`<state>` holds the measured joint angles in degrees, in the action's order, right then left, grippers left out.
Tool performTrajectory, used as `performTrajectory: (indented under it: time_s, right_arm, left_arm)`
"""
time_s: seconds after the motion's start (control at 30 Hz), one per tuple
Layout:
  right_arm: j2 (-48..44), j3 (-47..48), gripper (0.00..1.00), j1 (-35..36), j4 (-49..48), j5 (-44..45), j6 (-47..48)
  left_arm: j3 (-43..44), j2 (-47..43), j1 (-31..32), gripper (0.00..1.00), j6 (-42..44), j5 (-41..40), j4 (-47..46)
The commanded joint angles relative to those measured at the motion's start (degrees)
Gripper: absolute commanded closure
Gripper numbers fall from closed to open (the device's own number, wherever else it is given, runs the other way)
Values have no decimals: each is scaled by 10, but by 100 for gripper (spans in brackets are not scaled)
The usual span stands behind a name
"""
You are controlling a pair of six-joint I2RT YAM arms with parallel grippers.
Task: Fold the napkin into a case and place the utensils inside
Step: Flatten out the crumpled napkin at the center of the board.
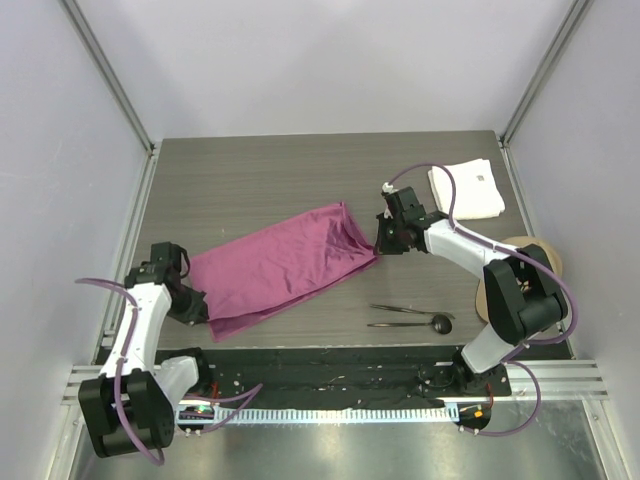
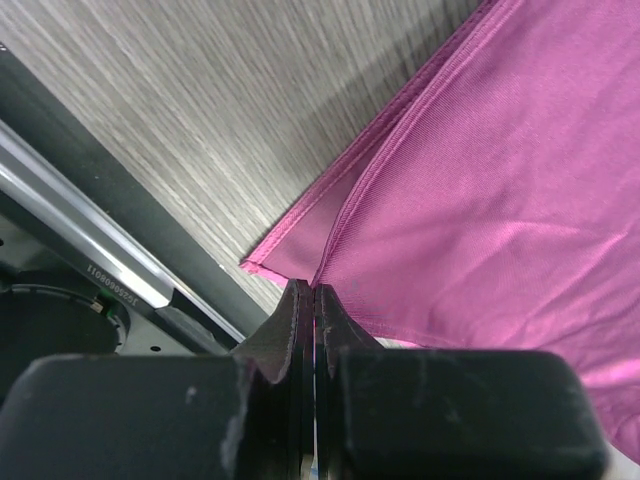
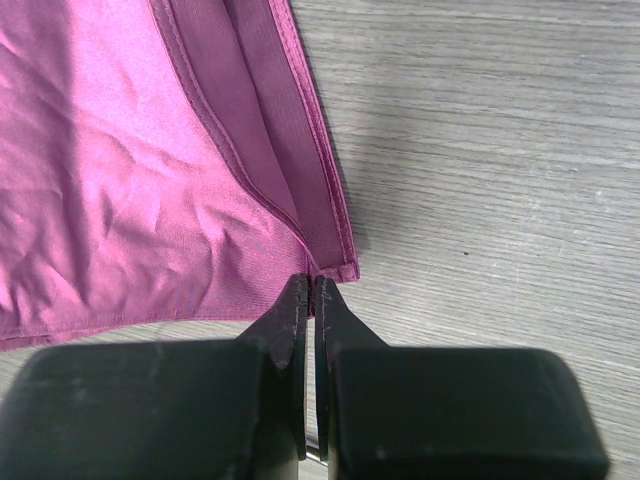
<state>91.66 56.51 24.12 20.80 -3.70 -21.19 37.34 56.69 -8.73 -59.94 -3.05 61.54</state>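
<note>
Two pinches hold the napkin: left gripper clamped on a left-end corner, right gripper clamped on the hemmed right-end corner. Cloth lies diagonally mid-table, doubled over. Utensils lie well apart from it, near the right arm's base. For a narrow case: move both corners together, cloth taut, hems aligned, no dragging.

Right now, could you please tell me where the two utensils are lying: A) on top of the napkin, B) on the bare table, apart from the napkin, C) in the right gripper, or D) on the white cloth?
B: in the top view the utensils lie side by side on the bare table, clear of the napkin, while the right gripper pinches only a napkin corner.
</note>
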Motion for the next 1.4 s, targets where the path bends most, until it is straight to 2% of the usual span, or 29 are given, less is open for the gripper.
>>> performTrajectory:
  time_s: [0.0,0.6,1.27,1.37]
  right_arm:
    - [-6,1,98,-5,-17,11,2]
    - [6,1,95,-7,-18,7,2]
    - [13,6,92,-7,-19,12,2]
    - [18,6,91,-7,-18,11,2]
  left_arm:
    - [9,3,12,100,-15,-31,23]
    - [5,29,63,100,-41,-43,40]
    - [8,33,84,100,-62,-68,58]
    - [8,46,111,100,-64,-68,59]
